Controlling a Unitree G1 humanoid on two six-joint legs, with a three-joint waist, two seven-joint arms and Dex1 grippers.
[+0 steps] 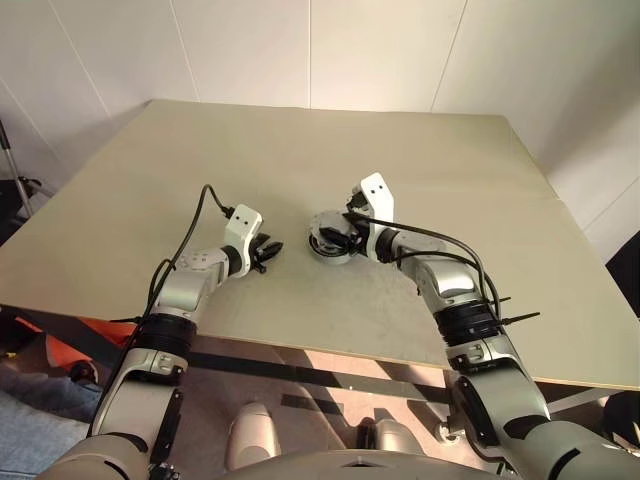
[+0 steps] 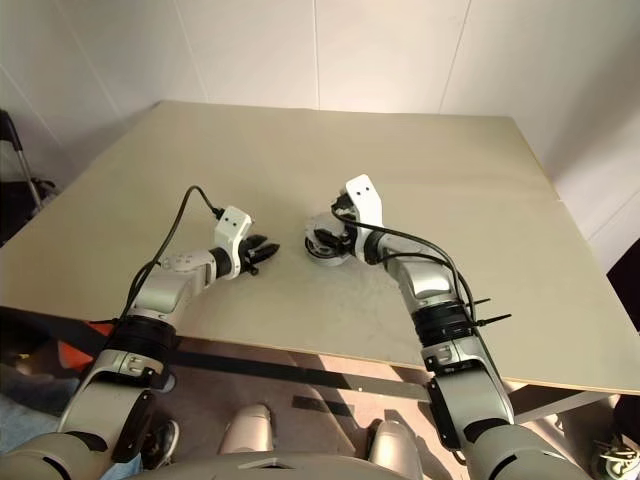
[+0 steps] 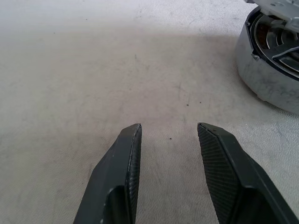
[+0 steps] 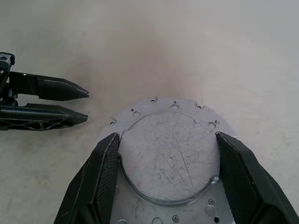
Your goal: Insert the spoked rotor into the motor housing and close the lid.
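Right claw (image 4: 166,175) straddles lid (image 4: 170,158) atop motor housing (image 3: 271,70), fingers apart beside its raised centre; left claw (image 3: 170,172) apart, empty. Closing step: seat lid squarely.

Right tool (image 4: 168,142) fingers (image 4: 105,172) spread, flanking raised round centre of scratched silver lid (image 4: 170,158). Lid rim holed, notched. Left tool (image 4: 84,105) nearby, parted, empty, over pale worktop (image 4: 196,51).

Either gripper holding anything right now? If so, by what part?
Left gripper: open, empty. Right gripper straddles the raised round centre of the lid, gripping it there.
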